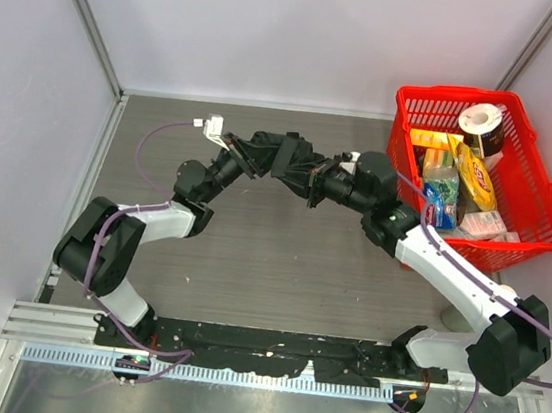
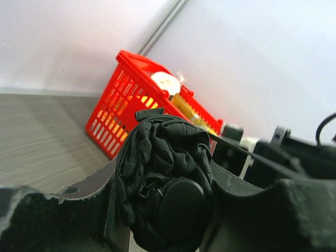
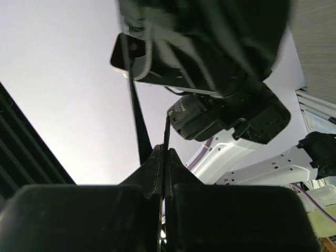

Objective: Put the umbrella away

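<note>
The black umbrella, folded into a crumpled bundle, hangs above the table's middle between my two arms. In the left wrist view the umbrella fills the gap between the jaws, its round end cap facing the camera. My left gripper is shut on this bundle, its fingers pressing both sides. My right gripper is shut on a thin black strip of the umbrella that runs up to the bundle. From above, the right gripper meets the umbrella from the right and the left gripper from the left.
A red plastic basket stands at the back right, holding a paper roll, bottles and packets. It shows behind the umbrella as the basket in the left wrist view. Grey walls enclose the table on the left, back and right.
</note>
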You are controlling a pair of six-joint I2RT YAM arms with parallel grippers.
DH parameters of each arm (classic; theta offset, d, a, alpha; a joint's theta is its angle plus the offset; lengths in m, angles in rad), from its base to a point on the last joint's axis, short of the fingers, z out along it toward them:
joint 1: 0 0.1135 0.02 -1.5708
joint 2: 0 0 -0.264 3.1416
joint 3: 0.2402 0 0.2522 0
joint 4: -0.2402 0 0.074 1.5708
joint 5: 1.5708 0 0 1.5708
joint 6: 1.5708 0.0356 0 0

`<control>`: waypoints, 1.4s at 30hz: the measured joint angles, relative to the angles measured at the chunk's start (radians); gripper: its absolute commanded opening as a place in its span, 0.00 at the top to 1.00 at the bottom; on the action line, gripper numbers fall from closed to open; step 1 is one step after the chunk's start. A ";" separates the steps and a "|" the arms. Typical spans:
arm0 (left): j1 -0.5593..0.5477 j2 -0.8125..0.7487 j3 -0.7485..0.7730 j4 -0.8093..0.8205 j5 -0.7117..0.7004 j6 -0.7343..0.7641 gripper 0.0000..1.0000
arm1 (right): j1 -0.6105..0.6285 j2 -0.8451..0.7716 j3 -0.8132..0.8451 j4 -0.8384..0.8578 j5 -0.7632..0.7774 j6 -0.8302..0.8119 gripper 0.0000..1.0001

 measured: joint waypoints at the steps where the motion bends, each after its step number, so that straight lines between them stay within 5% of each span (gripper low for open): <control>1: 0.001 -0.002 0.004 0.000 -0.021 -0.015 1.00 | 0.005 0.000 -0.011 0.002 0.005 -0.002 0.99; 7: 0.002 -0.056 0.011 -0.003 -0.110 -0.094 1.00 | 0.050 0.008 -0.119 0.053 0.034 0.003 0.99; 14: 0.000 -0.098 0.022 -0.015 -0.148 -0.297 1.00 | 0.040 0.088 -0.255 0.332 0.068 -0.004 0.99; 25: 0.005 -0.204 -0.038 -0.114 -0.145 -0.634 1.00 | -0.087 0.248 -0.276 0.678 0.019 -0.243 0.99; 33: 0.006 -0.288 -0.039 -0.171 0.016 -0.667 1.00 | -0.152 0.425 -0.112 0.903 -0.161 -0.355 0.99; 42: 0.011 -0.436 -0.275 -0.142 0.094 -0.569 1.00 | -0.196 0.396 -0.043 0.746 -0.348 -0.582 0.99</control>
